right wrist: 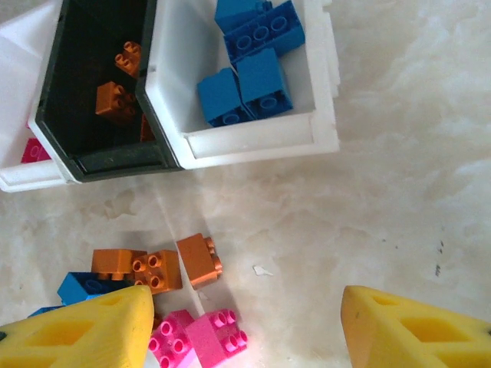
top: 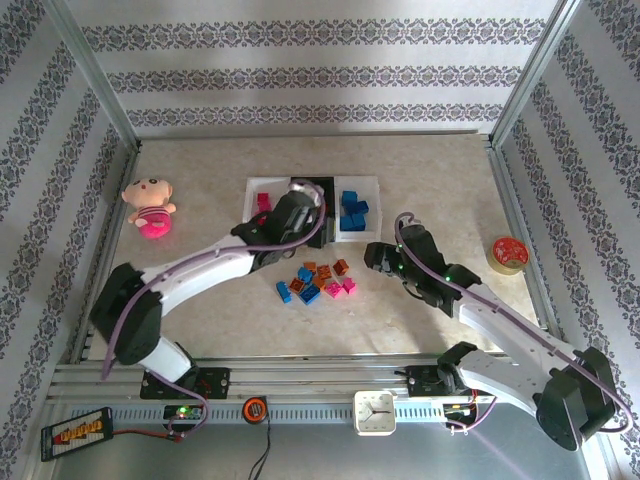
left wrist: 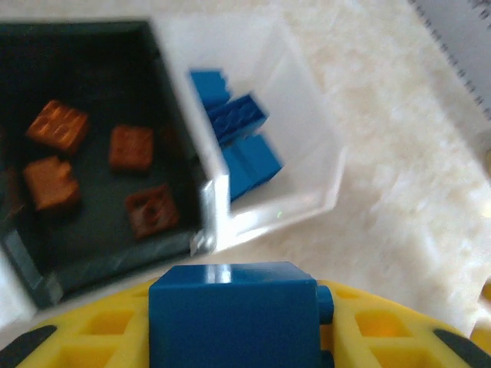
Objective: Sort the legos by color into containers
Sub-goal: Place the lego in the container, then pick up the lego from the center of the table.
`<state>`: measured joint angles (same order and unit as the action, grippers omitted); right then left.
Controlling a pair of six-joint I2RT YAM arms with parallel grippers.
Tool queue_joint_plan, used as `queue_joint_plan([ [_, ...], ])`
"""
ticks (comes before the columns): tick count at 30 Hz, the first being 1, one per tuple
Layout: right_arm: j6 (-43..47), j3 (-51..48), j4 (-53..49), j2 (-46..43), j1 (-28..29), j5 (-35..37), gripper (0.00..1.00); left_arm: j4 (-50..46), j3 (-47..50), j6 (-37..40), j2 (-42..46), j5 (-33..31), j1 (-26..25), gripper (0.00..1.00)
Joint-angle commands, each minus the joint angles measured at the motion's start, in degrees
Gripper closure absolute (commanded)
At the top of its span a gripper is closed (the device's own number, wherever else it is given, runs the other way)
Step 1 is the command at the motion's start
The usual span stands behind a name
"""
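Top view: left gripper [top: 300, 212] hovering over the containers [top: 372, 182] at the tabletop's far middle, jaws hidden; right gripper [top: 374, 258] sitting beside the loose legos [top: 315, 280]. Left wrist: left gripper [left wrist: 234, 337] clamping a blue brick [left wrist: 230, 303] above the near walls of the black bin [left wrist: 100, 264] and white bin [left wrist: 316, 153], fingers cut off. Right wrist: right gripper [right wrist: 245, 326] gaping wide, gripping nothing.

Left arm [top: 205, 272] and right arm [top: 500, 325]: white links, black joints, purple cables alongside. Fingers [right wrist: 84, 326] yellow, with moulded recesses.
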<state>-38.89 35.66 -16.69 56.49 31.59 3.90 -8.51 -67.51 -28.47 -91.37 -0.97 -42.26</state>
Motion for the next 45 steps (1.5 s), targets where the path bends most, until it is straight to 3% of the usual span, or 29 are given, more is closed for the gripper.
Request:
queue_joint_plan([
  [1,-1.40,-1.45,-1.57,-1.85,-0.31,1.60,0.34,-0.34,-9.31,0.90,-7.72,3.74,0.15,0.64],
  [8,-1.71,-2.87,-2.87,-4.14,-0.24,1.41,0.34,-8.97,-33.48,3.10,-26.78,3.25,1.47,0.64],
  [13,-2.00,-3.61,-3.55,-5.57,-0.22,0.78,0.34,-13.44,-43.47,2.21,-34.90,2.69,2.68,0.62],
  [19,-1.47,-3.89,-3.72,-5.67,-0.22,-0.38,0.34,-15.73,-50.28,0.90,-40.01,4.12,3.15,0.43],
  [25,-0.25,-3.59,-2.49,-3.18,-0.13,-3.63,0.34,-15.72,-52.44,-0.02,-38.15,6.15,3.14,0.26],
  [30,1.76,-2.44,-0.51,1.70,0.69,-6.94,0.34,-9.67,-44.07,-0.96,-28.78,7.93,3.13,0.15],
  [36,5.64,1.77,2.24,11.40,1.99,-11.17,0.35,-0.36,-23.64,-2.10,-11.55,7.83,3.06,0.01],
  [45,8.20,9.35,6.66,28.49,2.90,-15.79,0.34,2.92,9.85,-3.28,17.48,-0.52,3.13,0.00],
])
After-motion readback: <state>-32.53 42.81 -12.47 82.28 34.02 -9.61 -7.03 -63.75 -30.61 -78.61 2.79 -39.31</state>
